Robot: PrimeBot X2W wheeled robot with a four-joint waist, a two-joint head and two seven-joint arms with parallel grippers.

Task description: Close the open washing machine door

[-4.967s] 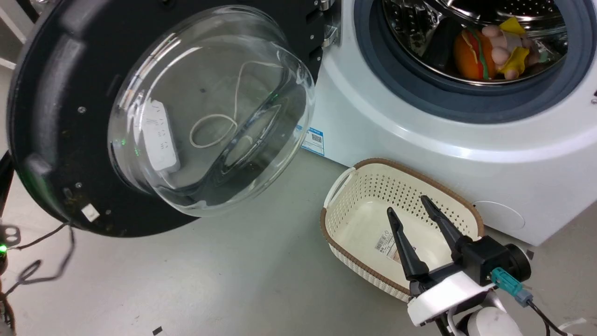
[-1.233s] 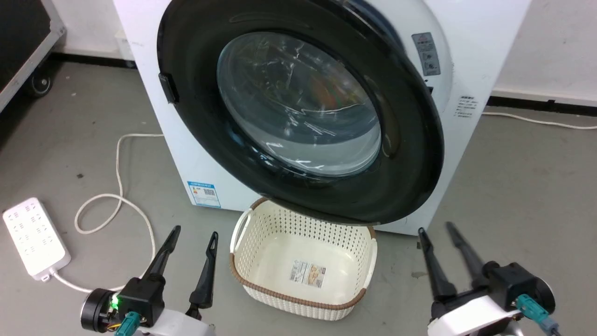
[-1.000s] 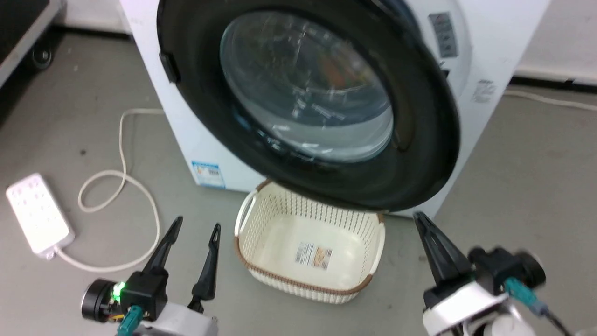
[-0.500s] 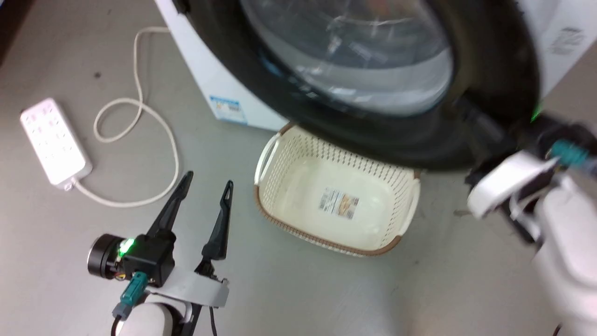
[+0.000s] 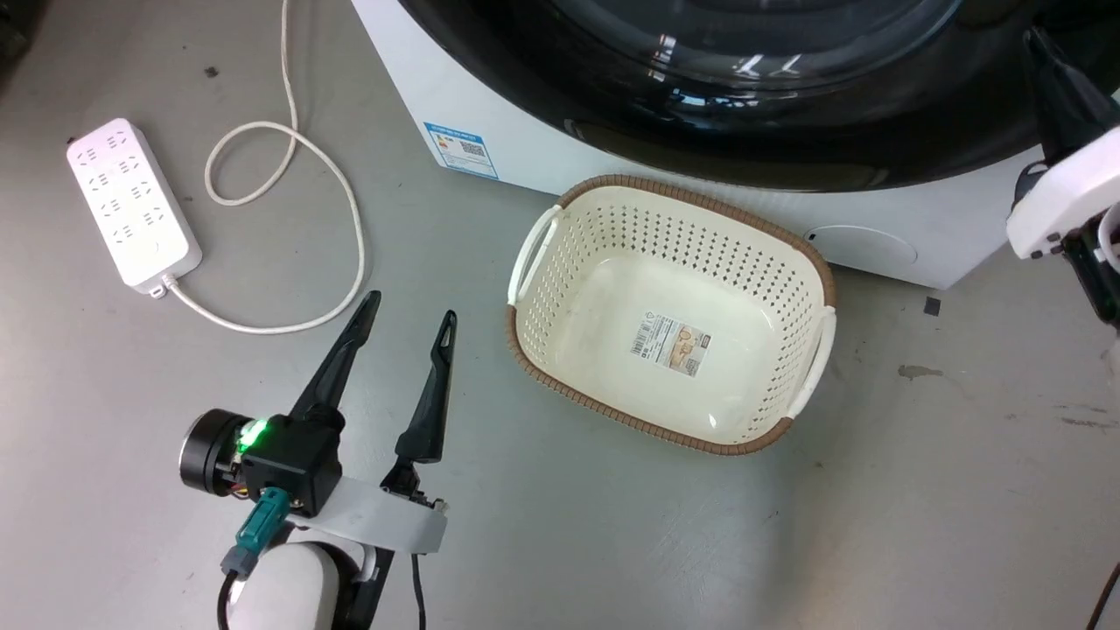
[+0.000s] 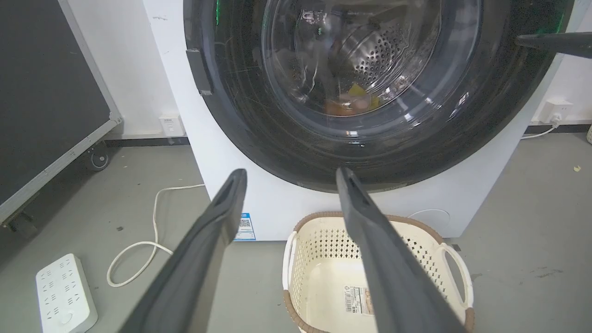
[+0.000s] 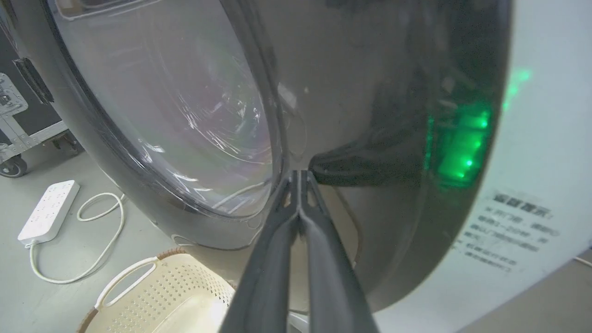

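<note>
The washing machine door (image 5: 700, 131) has a glossy black rim and sits close against the white washing machine (image 5: 542, 166). I cannot tell if it is latched. In the right wrist view my right gripper (image 7: 299, 173) is shut and empty, its tips pressed on the door's (image 7: 370, 92) black rim beside the glass. Its dark fingers (image 5: 1059, 96) show at the right edge of the head view. My left gripper (image 5: 409, 311) hangs open and empty over the floor, left of the basket. The left wrist view looks between its fingers (image 6: 291, 175) at the door (image 6: 240, 115).
A cream basket (image 5: 814, 271) with a brown rim stands on the floor under the door. A white power strip (image 5: 131, 206) and its looped cable (image 5: 350, 219) lie at the left. A black wheeled case (image 6: 46, 92) stands farther left.
The head view has tilted down towards the floor. My right gripper shut and moved across to the door's rim. The door has swung in against the machine. The left gripper opened.
</note>
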